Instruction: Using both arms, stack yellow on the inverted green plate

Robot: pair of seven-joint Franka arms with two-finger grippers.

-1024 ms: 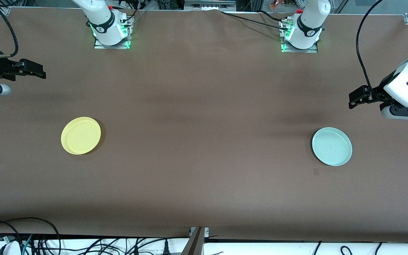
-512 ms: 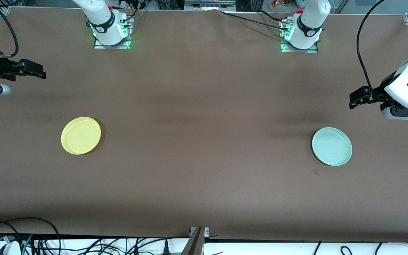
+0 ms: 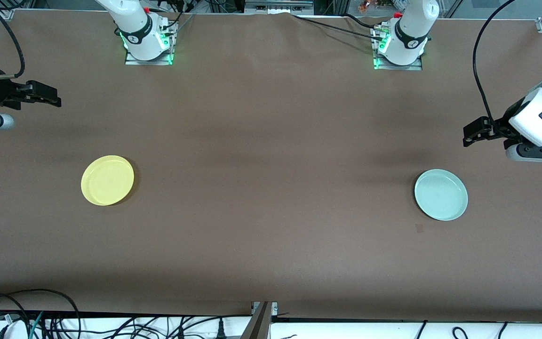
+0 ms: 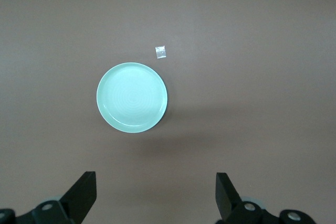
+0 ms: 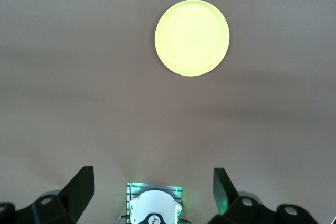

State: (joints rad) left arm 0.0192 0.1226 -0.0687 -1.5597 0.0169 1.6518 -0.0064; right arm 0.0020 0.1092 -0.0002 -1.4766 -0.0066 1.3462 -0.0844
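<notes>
The yellow plate [image 3: 107, 180] lies rim up on the brown table toward the right arm's end; it also shows in the right wrist view [image 5: 192, 37]. The green plate [image 3: 441, 194] lies rim up toward the left arm's end and shows in the left wrist view [image 4: 132, 97]. My right gripper [image 3: 47, 96] is open and empty, up in the air over the table's edge, well apart from the yellow plate; its own view [image 5: 152, 182] shows the fingers spread. My left gripper [image 3: 475, 132] is open and empty, over bare table beside the green plate, fingers spread [image 4: 155, 187].
The right arm's base [image 3: 146, 42] and the left arm's base [image 3: 400, 47] stand along the table's edge farthest from the front camera. A small pale patch [image 3: 419, 228] lies on the cloth beside the green plate. Cables [image 3: 40, 320] hang below the near edge.
Almost nothing differs. The left arm's wrist has shifted very slightly. Both plates lie where they were.
</notes>
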